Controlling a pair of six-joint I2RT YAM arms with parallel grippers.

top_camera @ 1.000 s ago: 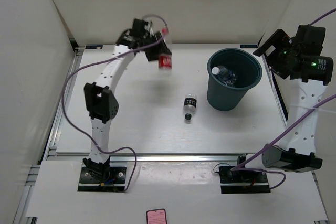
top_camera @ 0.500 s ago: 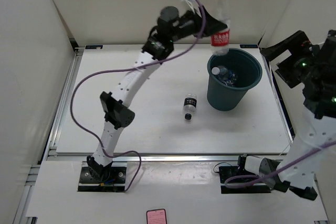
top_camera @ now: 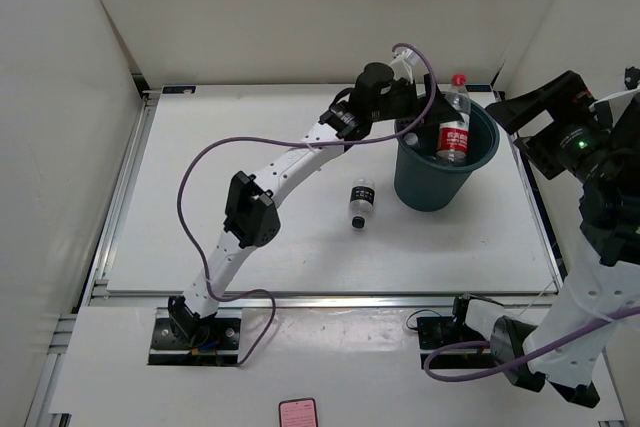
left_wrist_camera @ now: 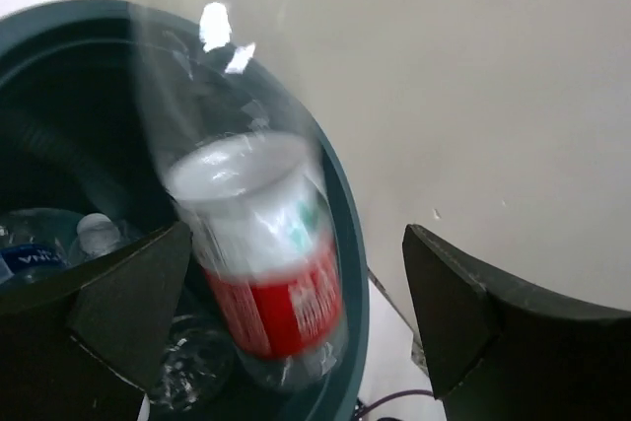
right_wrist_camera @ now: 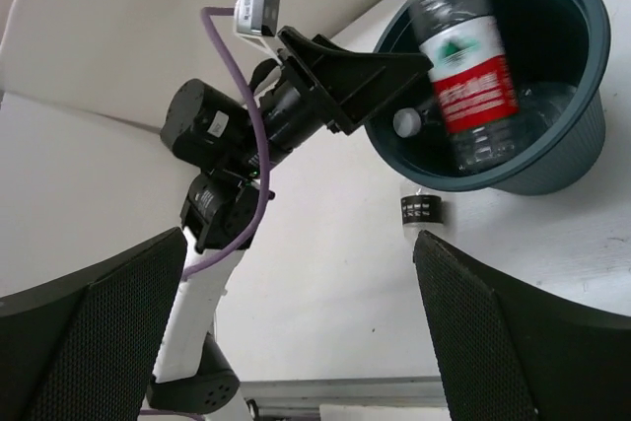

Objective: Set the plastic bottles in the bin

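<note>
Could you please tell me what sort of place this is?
Probably a robotics lab test cell: plain white panel walls box in a white table, with two cabled robot arms and a round dark teal plastic bin.

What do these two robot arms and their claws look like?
The left arm and right arm are slim white tubes linked by chunky black joints. A thin purple cable loops along each. The fingers are black, blunt wedges; the right ones look mesh-textured. A small green light glows near the right wrist.
</note>
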